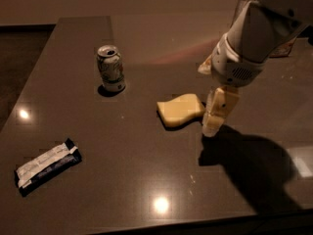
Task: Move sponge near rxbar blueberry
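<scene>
The pale yellow sponge (180, 109) lies flat near the middle of the dark table (146, 170). The rxbar blueberry (48, 165), a dark bar with a white label, lies at the front left. My gripper (218, 112) hangs from the white arm at the right, pointing down, just beside the sponge's right edge and low over the table.
A green-and-white soda can (111, 68) stands upright at the back left of the sponge. A clear glass container (244, 4) stands at the back right, partly behind my arm. The table's front edge runs along the bottom.
</scene>
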